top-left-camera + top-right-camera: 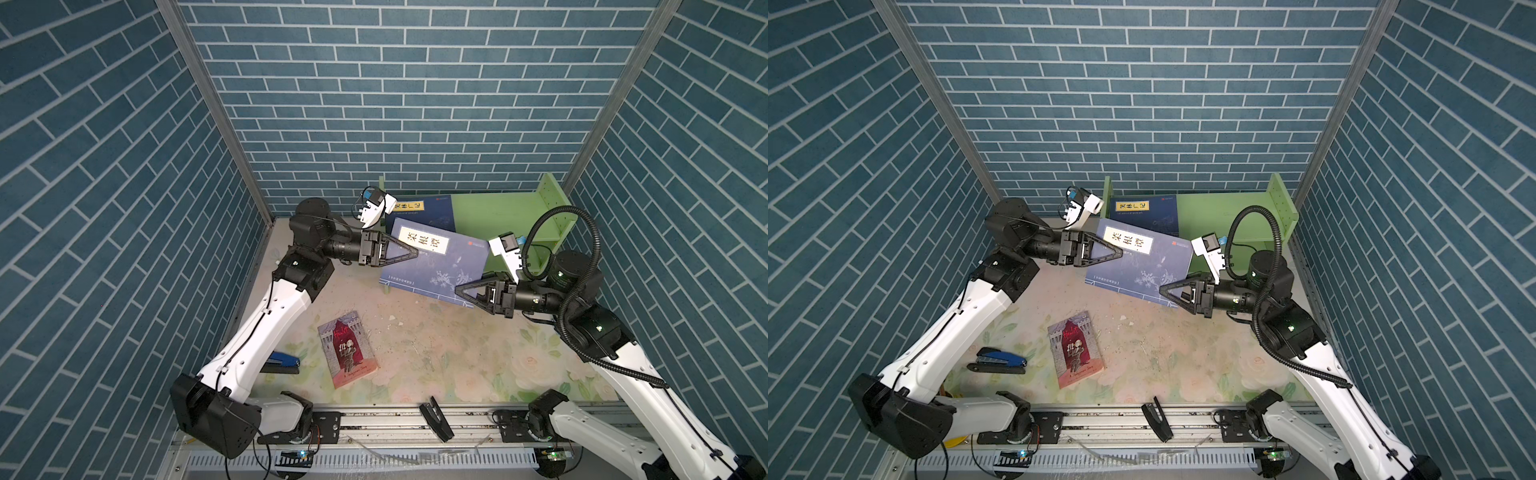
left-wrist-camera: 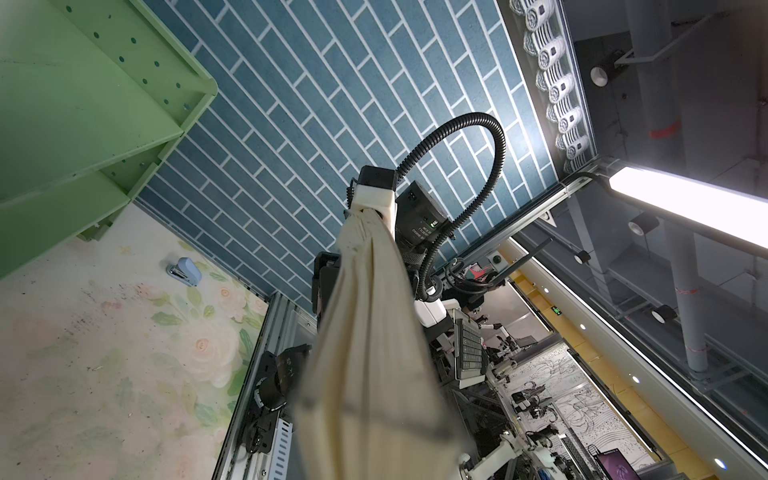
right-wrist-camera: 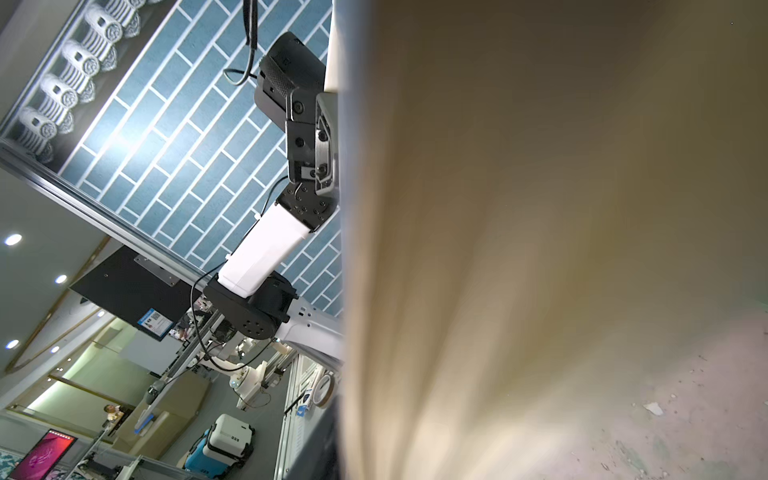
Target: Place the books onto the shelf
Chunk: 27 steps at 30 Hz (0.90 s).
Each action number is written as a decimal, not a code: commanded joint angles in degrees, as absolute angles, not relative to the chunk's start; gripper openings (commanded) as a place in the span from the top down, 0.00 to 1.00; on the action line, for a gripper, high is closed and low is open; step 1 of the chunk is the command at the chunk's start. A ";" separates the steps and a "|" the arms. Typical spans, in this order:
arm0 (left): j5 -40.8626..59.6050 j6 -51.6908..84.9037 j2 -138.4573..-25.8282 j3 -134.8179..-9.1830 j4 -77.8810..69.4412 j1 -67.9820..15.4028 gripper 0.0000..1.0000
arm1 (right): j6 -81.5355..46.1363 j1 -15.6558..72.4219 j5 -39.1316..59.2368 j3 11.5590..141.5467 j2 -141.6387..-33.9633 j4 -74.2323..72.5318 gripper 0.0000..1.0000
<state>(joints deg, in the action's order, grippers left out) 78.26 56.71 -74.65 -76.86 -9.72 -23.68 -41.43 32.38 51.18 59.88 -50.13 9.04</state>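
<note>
A dark blue book (image 1: 440, 266) (image 1: 1142, 266) with a white title label hangs tilted above the table, in front of the shelf (image 1: 498, 216) (image 1: 1217, 216). My left gripper (image 1: 415, 252) (image 1: 1121, 252) is shut on its left edge near the label. At the book's lower right corner sits my right gripper (image 1: 457, 288) (image 1: 1162, 287), its jaws part open. Both wrist views show the book's cream page edges (image 2: 374, 332) (image 3: 540, 208) up close. Another dark blue book (image 1: 419, 212) (image 1: 1142, 210) leans in the shelf's left end. A red-and-grey book (image 1: 347, 349) (image 1: 1075, 349) lies flat on the table.
A blue stapler (image 1: 284, 362) (image 1: 998, 360) lies left of the red book, under my left arm. A black clip (image 1: 436, 419) rests on the front rail. A small pale blue stapler (image 2: 185, 272) sits by the wall near the shelf (image 2: 62, 104). Brick-patterned walls enclose three sides.
</note>
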 commanded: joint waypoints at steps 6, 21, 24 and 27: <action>74.01 52.99 -73.85 -76.24 -10.63 -21.63 1.00 | -47.28 32.48 50.27 57.42 -47.94 -1.05 0.66; 72.08 56.96 -74.66 -74.44 -14.85 -20.97 1.00 | -47.72 32.49 48.82 56.21 -47.72 -3.09 0.80; 70.96 57.33 -74.46 -73.77 -14.81 -20.96 1.00 | -47.76 32.44 49.01 56.66 -48.83 -3.51 0.84; 70.25 58.53 -74.47 -72.76 -15.82 -21.01 1.00 | -47.56 32.49 48.89 57.74 -50.29 -3.30 0.93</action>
<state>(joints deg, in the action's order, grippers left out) 73.25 57.87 -74.63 -73.71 -12.75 -21.21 -47.86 32.29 48.36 56.07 -49.50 -0.38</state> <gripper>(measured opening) 0.120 0.106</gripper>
